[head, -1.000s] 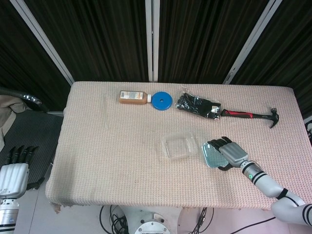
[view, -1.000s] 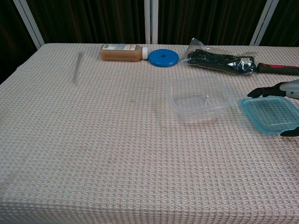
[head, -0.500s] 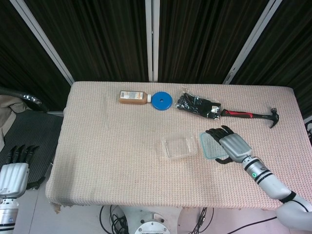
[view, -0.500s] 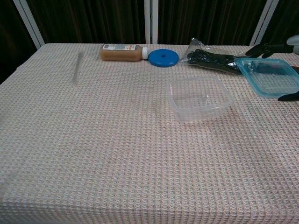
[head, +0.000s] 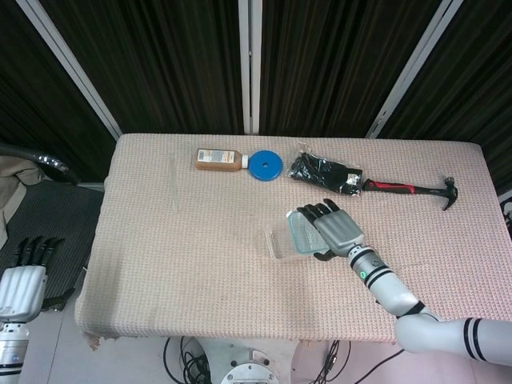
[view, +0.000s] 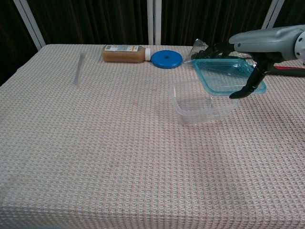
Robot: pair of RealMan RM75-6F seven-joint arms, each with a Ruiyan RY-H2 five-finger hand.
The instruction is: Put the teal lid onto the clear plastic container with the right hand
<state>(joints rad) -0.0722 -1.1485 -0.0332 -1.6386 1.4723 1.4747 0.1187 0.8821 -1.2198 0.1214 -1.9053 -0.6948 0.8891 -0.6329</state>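
Right hand point(view: 257, 47): fingers point(view: 214, 47) reach over the far edge of the teal lid point(view: 228, 75) and the thumb hooks its near edge, so the lid is clamped across its width, held in the air and slightly tilted.

Teal lid: thin translucent plastic. Judged light, somewhat flexible and smooth, so liable to slip or bow if squeezed hard. The edge-to-edge hold across the rim looks the sensible one, since it leaves the underside free to seat.

Clear plastic container point(view: 202, 102): directly below and slightly nearward of the fingers, open side up on the table point(view: 95, 143). The lid overlaps its far right part but does not sit on it yet. Judged very light and thin-walled; it could slide or buckle if the lid is pressed down off-centre. Nothing holds it in place.

Beyond the fingers, along the table's far edge:
- black item in a clear bag point(head: 326, 174), nearest, just behind the lid;
- hammer point(head: 412, 190) with a red and black handle, further right;
- blue disc point(head: 265, 166), to the left;
- brown bottle point(head: 218, 159) lying on its side, touching the disc;
- clear slender tube point(view: 77, 69), far left.

None of these stands between lid and container; the bagged item is the only one near the hand's path.

Left hand point(head: 22, 276): well away, off the table's left side, fingers straight and slightly apart, holding nothing.
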